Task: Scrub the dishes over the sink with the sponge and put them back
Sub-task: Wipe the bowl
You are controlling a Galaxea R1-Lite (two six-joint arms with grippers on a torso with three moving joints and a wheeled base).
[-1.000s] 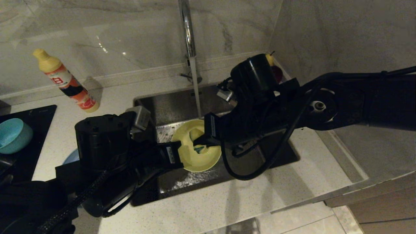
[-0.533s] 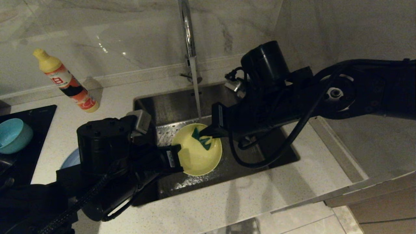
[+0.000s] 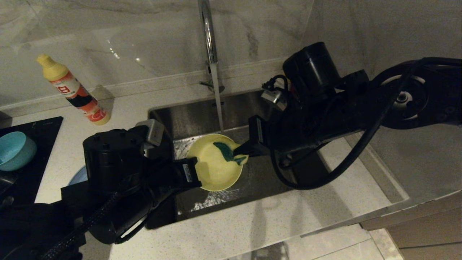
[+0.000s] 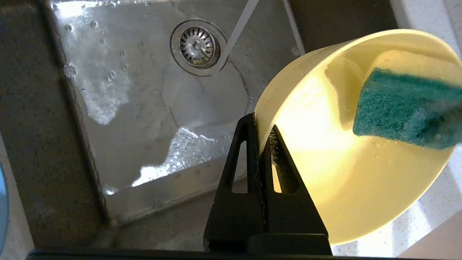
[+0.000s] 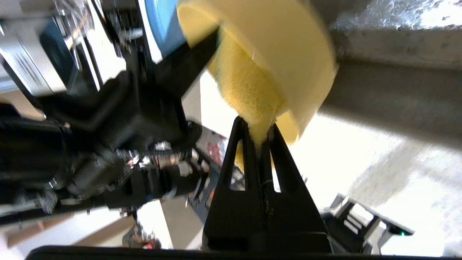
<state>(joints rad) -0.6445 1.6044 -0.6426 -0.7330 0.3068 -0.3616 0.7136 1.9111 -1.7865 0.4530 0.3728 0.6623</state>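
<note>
Over the sink [image 3: 195,115] my left gripper [image 3: 196,173] is shut on the near rim of the yellow bowl [image 3: 214,173], which is tilted on its side. One finger [image 4: 245,151] is outside the wall and the other inside, as the left wrist view of the left gripper [image 4: 261,126] shows. My right gripper [image 3: 242,154] is shut on the sponge [image 3: 225,151], whose yellow side presses the bowl's inside near its far rim. Its green pad faces up. The teal bowl [image 3: 14,150] rests on the cooktop [image 3: 39,133]. The plate [image 3: 79,175] peeks out behind my left arm.
Water runs from the chrome tap [image 3: 207,32] into the basin beside the bowl, toward the drain strainer [image 4: 196,45]. A detergent bottle [image 3: 74,90] stands on the counter at the back left. A marble wall closes the right side behind my right arm.
My right gripper has drawn the sponge from the middle of the bowl up to its far right rim as the right arm pulled back to the right. The left gripper still holds the bowl.
</note>
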